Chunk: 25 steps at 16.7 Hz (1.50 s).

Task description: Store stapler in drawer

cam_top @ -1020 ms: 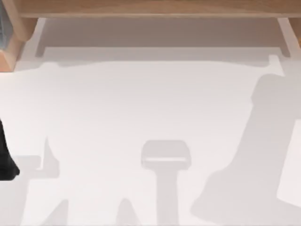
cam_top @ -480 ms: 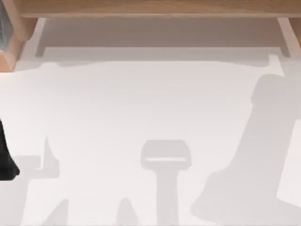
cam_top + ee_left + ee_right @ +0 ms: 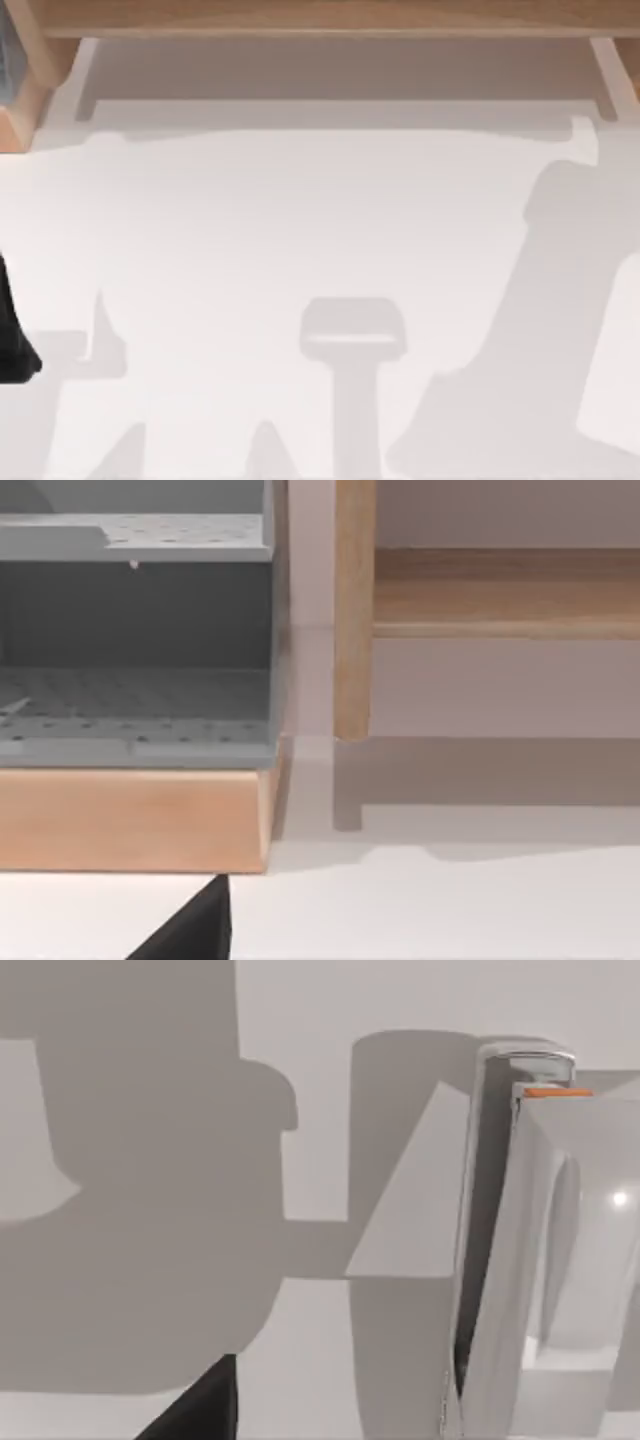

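Note:
The stapler (image 3: 520, 1260) is a long white and light-grey bar with a small orange mark at one end. It lies on the white table in the right wrist view, close to the camera. A black corner of my right gripper (image 3: 200, 1405) shows beside it, apart from it. The drawer unit (image 3: 135, 640) has grey perforated trays on a wooden base and stands in front of my left gripper (image 3: 195, 932), of which a black corner shows. A dark part of my left arm (image 3: 12, 335) sits at the table's left edge.
A long wooden shelf (image 3: 330, 18) runs along the back of the table on pale legs. A wooden post (image 3: 353, 610) stands next to the grey trays. The white tabletop (image 3: 300, 220) carries broad shadows of both arms.
The right arm's shadow in the top view has shifted left and toward the front. The left arm has not moved.

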Motion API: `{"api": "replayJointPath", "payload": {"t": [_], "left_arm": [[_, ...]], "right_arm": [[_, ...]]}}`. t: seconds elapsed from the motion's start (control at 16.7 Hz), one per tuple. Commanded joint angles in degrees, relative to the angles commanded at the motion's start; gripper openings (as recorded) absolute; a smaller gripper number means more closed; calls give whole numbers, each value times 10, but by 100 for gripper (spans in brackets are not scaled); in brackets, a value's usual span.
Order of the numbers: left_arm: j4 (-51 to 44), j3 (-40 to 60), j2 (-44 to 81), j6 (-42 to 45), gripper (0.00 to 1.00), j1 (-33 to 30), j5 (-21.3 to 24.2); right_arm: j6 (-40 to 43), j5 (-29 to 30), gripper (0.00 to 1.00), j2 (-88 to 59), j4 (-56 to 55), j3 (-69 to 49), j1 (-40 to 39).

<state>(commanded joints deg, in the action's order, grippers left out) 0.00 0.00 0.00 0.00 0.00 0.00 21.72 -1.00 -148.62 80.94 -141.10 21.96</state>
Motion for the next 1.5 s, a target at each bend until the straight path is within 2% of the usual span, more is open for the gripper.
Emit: {"api": "replayJointPath", "payload": {"t": [0.24,0.48,0.96,1.5], "left_arm": [[0,0,0,0,100,0,0],[0,0,0,0,100,0,0],[0,0,0,0,100,0,0],[0,0,0,0,100,0,0]], "right_arm": [[44,-21,100,95,-99,88,7],[111,-54,100,206,-287,206,30],[291,-142,100,364,-795,503,125],[502,-265,100,453,-1347,873,246]]}}
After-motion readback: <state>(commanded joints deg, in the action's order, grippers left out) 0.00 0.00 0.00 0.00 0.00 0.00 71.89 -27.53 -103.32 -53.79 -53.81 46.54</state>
